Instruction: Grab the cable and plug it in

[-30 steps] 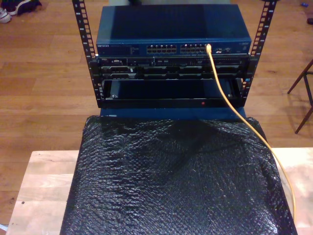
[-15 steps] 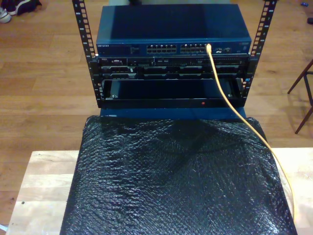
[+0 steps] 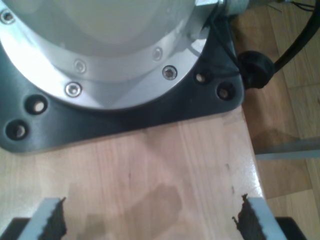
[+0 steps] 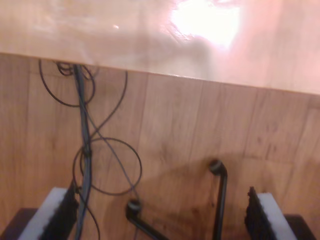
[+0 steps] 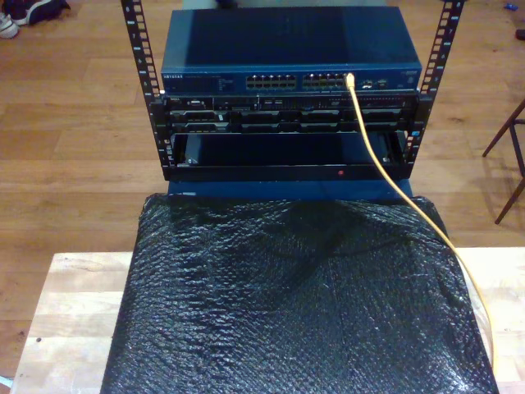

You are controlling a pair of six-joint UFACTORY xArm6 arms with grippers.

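The yellow-orange cable (image 5: 373, 148) has its tip seated in a port (image 5: 350, 80) of the blue network switch (image 5: 287, 49) atop the rack. From there it hangs down and trails over the black mat (image 5: 287, 304) toward the exterior view's lower right. My first gripper (image 3: 150, 222) is open over bare wooden table, close to a round silver arm base (image 3: 100, 50), with nothing between its fingers. My second gripper (image 4: 162, 215) is also open and holds nothing, looking past the table edge (image 4: 150, 65) at the wooden floor.
The black rack (image 5: 287, 156) holds dark panels and an open bay under the switch. A wooden table (image 5: 74, 304) carries the mat. Thin dark wires (image 4: 85, 150) and black bent tubes (image 4: 220, 200) lie on the floor. Chair legs (image 5: 509, 156) stand at the exterior view's right.
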